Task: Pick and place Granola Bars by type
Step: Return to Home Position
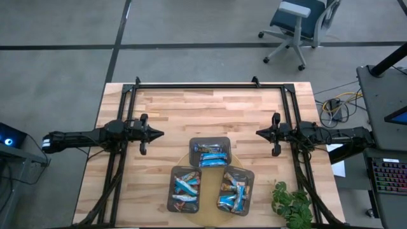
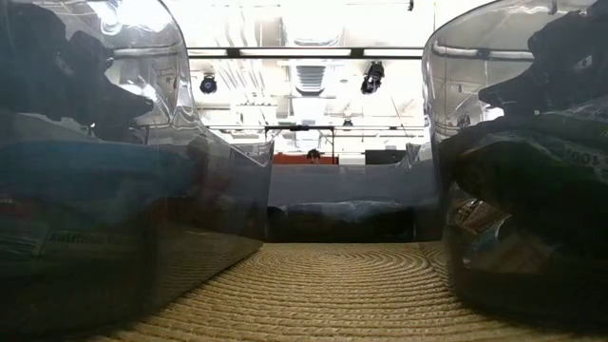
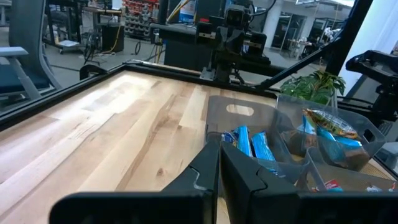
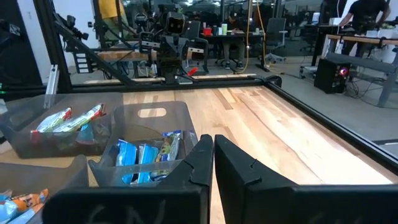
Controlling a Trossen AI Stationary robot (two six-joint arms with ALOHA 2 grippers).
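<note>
The granola bars (image 1: 210,156) sit in three dark trays (image 1: 193,141) (on a round mat (image 1: 210,197)) on the table (image 1: 191,105). The left end effector (image 1: 160,134) and right end effector (image 1: 259,133) are pinched narrow, empty.

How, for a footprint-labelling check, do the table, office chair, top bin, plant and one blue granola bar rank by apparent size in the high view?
1. table
2. office chair
3. top bin and plant: alike, plant cropped, so unranked
4. blue granola bar
</note>
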